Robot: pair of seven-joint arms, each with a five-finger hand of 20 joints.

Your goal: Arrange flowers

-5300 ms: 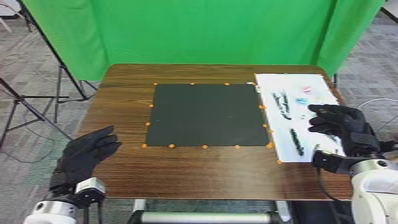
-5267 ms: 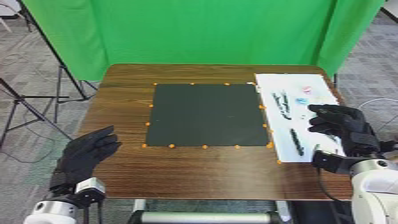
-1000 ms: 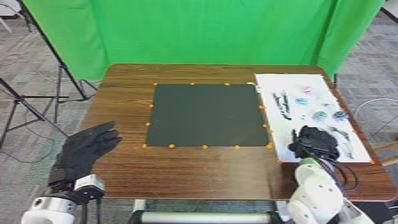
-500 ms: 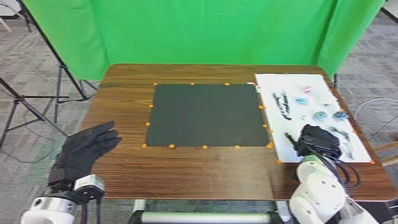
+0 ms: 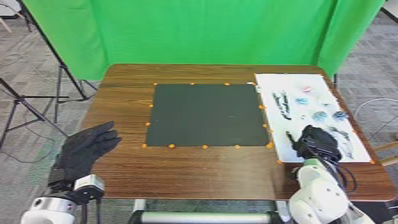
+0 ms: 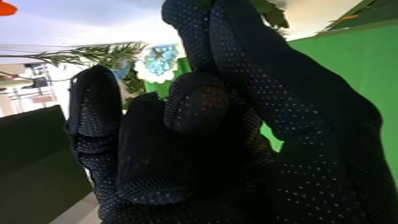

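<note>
Since 5.3 s ago, right hand (image 5: 318, 145) has come inward and nearer over the near part of the white sheet (image 5: 282, 152); the dark stem (image 5: 291, 138) is now tilted at its fingers. Near left: left hand (image 5: 83, 150), relaxed open above desk (image 5: 200, 172). Wrist view: right hand (image 6: 311, 155) curled beside that stem, leaves (image 6: 272, 15) poking out. Pale stems (image 5: 345, 137) just right of it on the sheet. Beyond, 2 blue-grey flowers (image 5: 320, 116) (image 5: 339, 115), then 1 light-blue (image 5: 302, 101), 1 pink (image 5: 307, 89). Black mat (image 5: 206, 115) mid-desk, left of sheet. Farthest: green backdrop (image 5: 213, 35).
</note>
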